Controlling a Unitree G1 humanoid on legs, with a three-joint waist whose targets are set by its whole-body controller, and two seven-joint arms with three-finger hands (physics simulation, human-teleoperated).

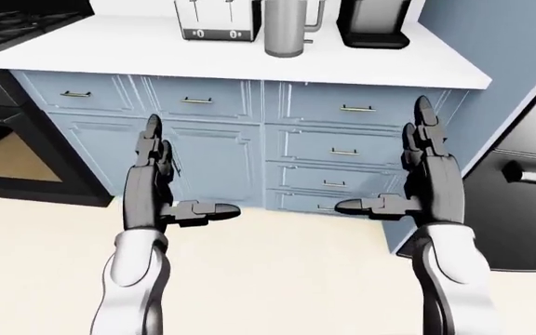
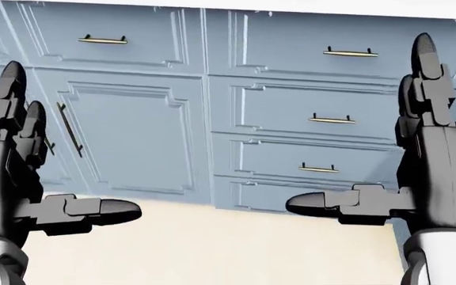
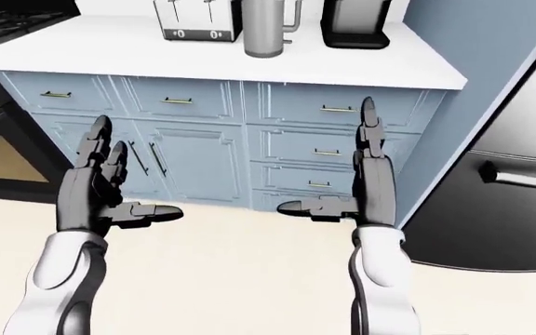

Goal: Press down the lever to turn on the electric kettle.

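The silver electric kettle [image 1: 286, 28] stands on the white counter [image 1: 249, 63] at the top of the left-eye view, handle to its right; its lever is too small to make out. Both hands hover low, well short of the counter and below it, over the floor by the blue cabinets. My left hand [image 1: 190, 171] is open, fingers up and thumb pointing inward. My right hand [image 1: 381, 158] mirrors it, open and holding nothing. The head view shows the hands [image 2: 70, 140] [image 2: 359, 122] against cabinet fronts; the kettle is out of that view.
A toaster [image 1: 217, 19] sits left of the kettle and a black coffee maker [image 1: 372, 24] right of it. A black stove [image 1: 7, 112] borders the cabinets on the left. A blue side panel [image 1: 496, 63] and a steel fridge [image 1: 529, 195] stand at the right. Beige floor [image 1: 277, 279] lies below.
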